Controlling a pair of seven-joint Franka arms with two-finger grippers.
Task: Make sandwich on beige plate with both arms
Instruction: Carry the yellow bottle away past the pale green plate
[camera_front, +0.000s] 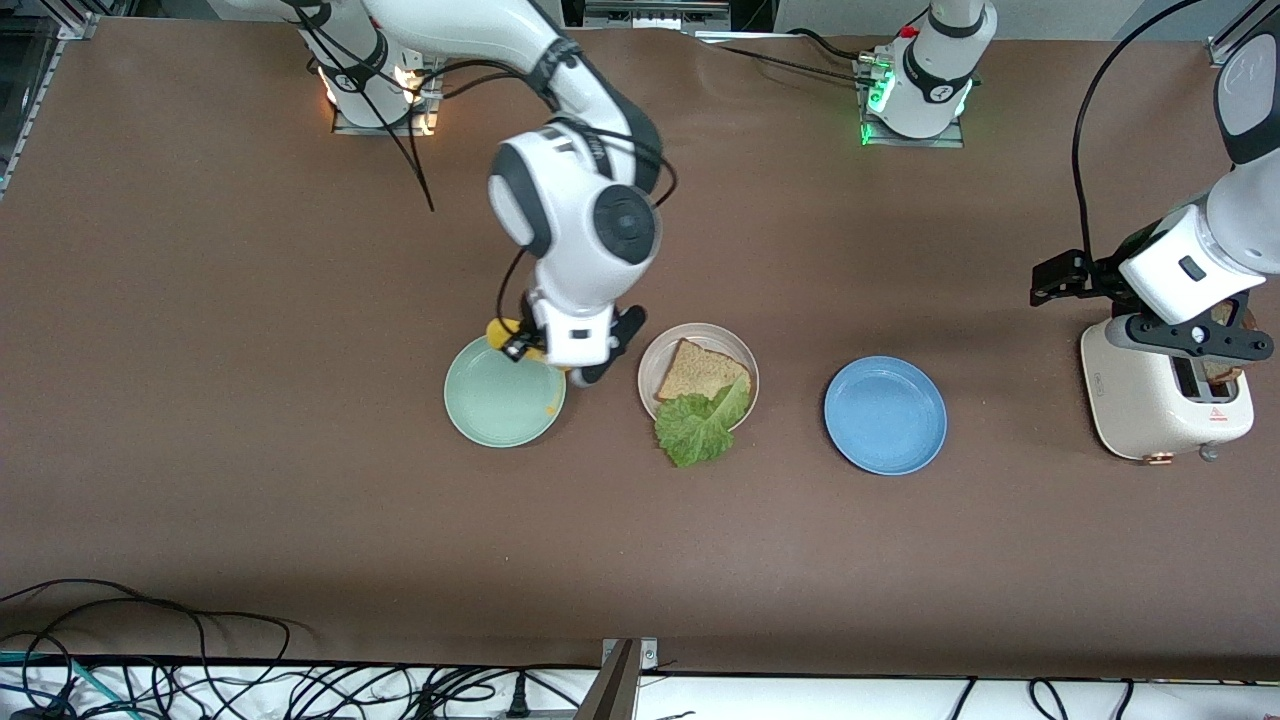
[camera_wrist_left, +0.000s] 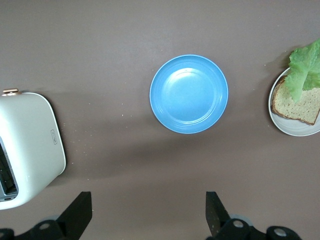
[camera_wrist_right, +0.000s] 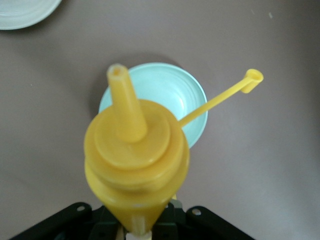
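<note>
The beige plate (camera_front: 652, 352) (camera_wrist_left: 295, 131) lies mid-table between two other plates. On it sits one brown bread slice (camera_front: 700, 370) (camera_wrist_left: 300, 106), with a green lettuce leaf (camera_front: 698, 428) (camera_wrist_left: 306, 70) hanging over the rim nearest the front camera. My right gripper (camera_front: 535, 345) (camera_wrist_right: 140, 225) is shut on a yellow squeeze bottle (camera_front: 503, 331) (camera_wrist_right: 135, 155) over the mint-green plate (camera_front: 500, 405) (camera_wrist_right: 167, 90). The bottle's cap (camera_wrist_right: 253, 78) dangles open on its strap. My left gripper (camera_front: 1200, 340) (camera_wrist_left: 147, 197) is open and holds nothing. It hangs over the white toaster (camera_front: 1160, 395) (camera_wrist_left: 30, 145), where a brown slice (camera_front: 1222, 370) shows in the slot.
A blue plate (camera_front: 885, 415) (camera_wrist_left: 189, 93) lies bare between the beige plate and the toaster. The mint-green plate carries a small yellow smear (camera_front: 551, 408). Cables run along the table edge nearest the front camera.
</note>
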